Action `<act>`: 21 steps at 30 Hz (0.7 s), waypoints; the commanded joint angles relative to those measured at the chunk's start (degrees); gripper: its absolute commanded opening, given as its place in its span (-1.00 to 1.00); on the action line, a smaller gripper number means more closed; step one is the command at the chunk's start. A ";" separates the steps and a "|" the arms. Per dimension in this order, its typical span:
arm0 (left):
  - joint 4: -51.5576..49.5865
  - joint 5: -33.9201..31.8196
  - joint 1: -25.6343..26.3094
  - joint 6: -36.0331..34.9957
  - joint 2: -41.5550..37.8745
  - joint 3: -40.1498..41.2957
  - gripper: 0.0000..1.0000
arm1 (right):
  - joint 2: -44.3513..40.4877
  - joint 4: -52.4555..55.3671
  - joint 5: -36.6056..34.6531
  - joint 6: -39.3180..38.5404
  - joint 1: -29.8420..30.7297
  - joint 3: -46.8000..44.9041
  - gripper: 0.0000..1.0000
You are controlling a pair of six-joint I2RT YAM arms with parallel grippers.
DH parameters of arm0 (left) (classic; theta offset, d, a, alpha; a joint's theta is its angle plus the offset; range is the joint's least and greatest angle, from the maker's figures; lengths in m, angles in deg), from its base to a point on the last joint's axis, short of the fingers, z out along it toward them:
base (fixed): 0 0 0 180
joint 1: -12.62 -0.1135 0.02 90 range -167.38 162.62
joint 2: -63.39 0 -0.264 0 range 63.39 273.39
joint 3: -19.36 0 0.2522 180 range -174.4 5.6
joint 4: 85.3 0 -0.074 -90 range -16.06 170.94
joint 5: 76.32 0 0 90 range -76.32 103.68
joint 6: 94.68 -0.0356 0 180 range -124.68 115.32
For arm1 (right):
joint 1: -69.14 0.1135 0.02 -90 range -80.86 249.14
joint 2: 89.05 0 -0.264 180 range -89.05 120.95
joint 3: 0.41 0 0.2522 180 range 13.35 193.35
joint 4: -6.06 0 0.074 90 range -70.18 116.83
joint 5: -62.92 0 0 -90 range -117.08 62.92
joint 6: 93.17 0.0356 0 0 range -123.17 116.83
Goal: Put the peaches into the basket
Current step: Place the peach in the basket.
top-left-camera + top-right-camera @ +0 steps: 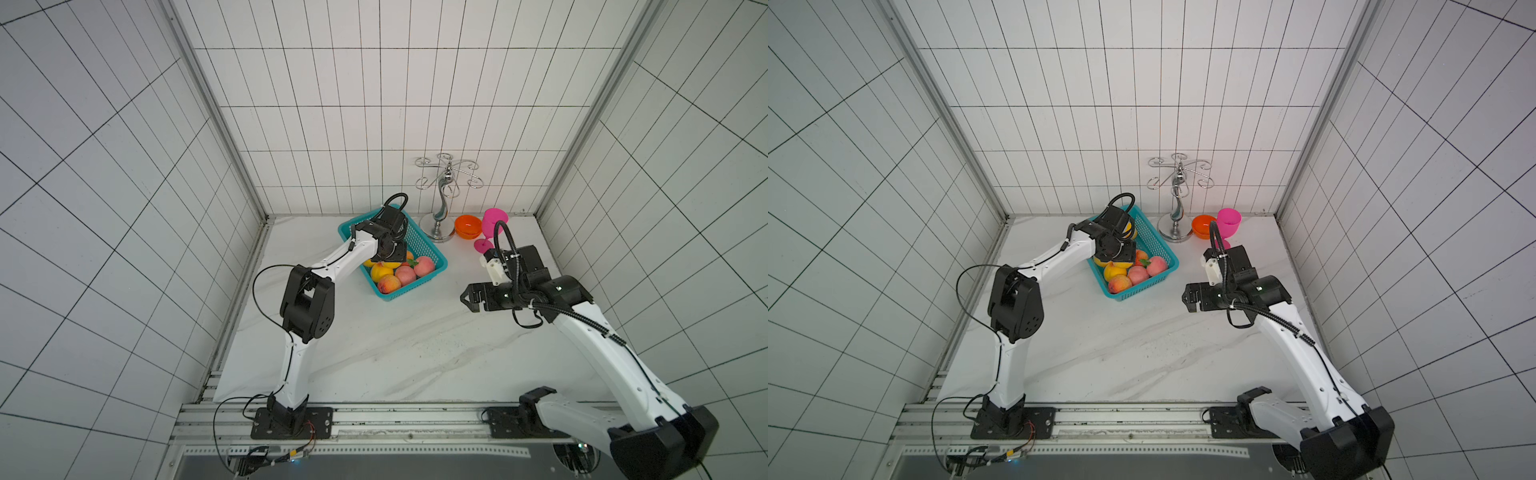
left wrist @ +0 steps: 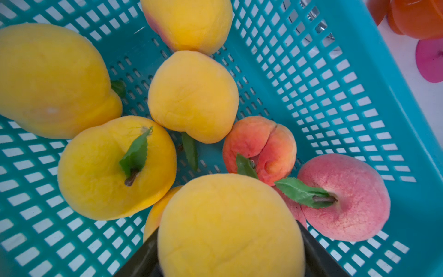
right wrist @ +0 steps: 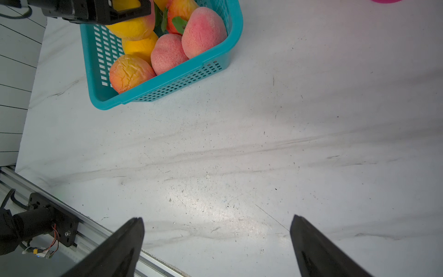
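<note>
White marble-look table top (image 1: 395, 353): bare beneath and ahead of the right gripper (image 3: 217, 218). I find no loose fruit on it in both top views.

Teal rectangular plastic basket (image 1: 415, 286), mesh walls: directly under the left gripper (image 2: 227, 230), and ahead of the right gripper's tips, off to one side. It sits within easy reach of the left arm, which I take as the reason that arm does the loading.

Chrome hooked stand (image 1: 436, 230), orange plastic bowl (image 1: 467, 226), pink plastic goblet (image 1: 494, 220): grouped beyond the basket's far wall from the left gripper. Not part of the job, so I leave them alone.

Left gripper: pointing down into the basket, jaws clamped on a round yellow toy peach (image 2: 227, 206), one finger on each flank. The fruit hangs close over the pile. Whether it touches those beneath, I cannot tell.

Right gripper: jaws spread wide, nothing between them, hovering over bare table well apart from the basket. I read this as parked out of the way.

Other peaches (image 2: 191, 96): yellow, orange-red and pink, lying on the basket floor below and around the held one, several touching.

Judgement: this looks like the last fruit. Next is a release inside the walls, and it may roll against its neighbours.
</note>
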 commanded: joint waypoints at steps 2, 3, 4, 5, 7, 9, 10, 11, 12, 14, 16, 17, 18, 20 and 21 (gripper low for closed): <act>0.78 -0.15 -0.25 -0.81 0.80 0.42 0.49 | -0.99 1.96 0.70 -1.14 -0.76 0.95 0.98; 0.92 -0.02 -0.22 -0.80 0.51 0.78 0.51 | -1.06 1.92 0.70 -1.03 -0.79 0.91 0.97; 1.15 0.05 -0.15 -0.81 0.26 1.11 0.53 | -1.15 1.92 0.65 -1.05 -0.92 0.78 0.97; 1.27 0.13 -0.13 -0.81 0.11 1.26 0.55 | -1.28 1.90 0.66 -0.97 -0.92 0.74 0.98; 1.37 0.32 -0.05 -0.90 -0.35 1.47 0.57 | -1.53 1.88 0.70 -0.94 -1.01 0.62 0.98; 1.37 0.73 -0.05 -1.12 -0.82 1.66 0.58 | -1.71 1.91 0.77 -0.84 -1.10 0.43 0.98; 1.37 1.01 0.04 -1.24 -1.07 1.79 0.59 | -1.82 1.93 0.73 -0.87 -1.09 0.49 0.97; 1.37 1.01 0.09 -1.25 -1.31 1.95 0.61 | -1.94 1.94 0.73 -0.96 -1.18 0.42 0.97; 1.39 0.87 0.24 -1.25 -1.65 2.26 0.63 | -1.98 1.90 0.80 -0.94 -1.20 0.35 0.97; 1.37 0.75 0.39 -1.16 -2.43 2.85 0.68 | -2.16 1.90 0.92 -0.94 -1.30 0.26 0.97; 1.41 0.38 0.82 -1.16 -3.46 3.44 0.72 | -2.42 1.88 1.12 -0.89 -1.36 0.08 0.97; 1.37 0.02 1.06 -1.16 -3.94 3.73 0.74 | -2.54 1.87 1.30 -0.89 -1.36 -0.06 0.97; 1.41 -0.22 1.24 -1.16 -4.51 4.09 0.75 | -2.76 1.80 1.43 -0.89 -1.36 -0.12 0.97; 1.39 -0.57 1.61 -1.10 -5.86 4.78 0.79 | -3.00 1.88 1.57 -0.93 -1.46 -0.37 0.98; 1.36 -0.77 1.93 -1.01 -6.60 5.21 0.79 | -3.16 1.87 1.73 -1.00 -1.47 -0.57 0.97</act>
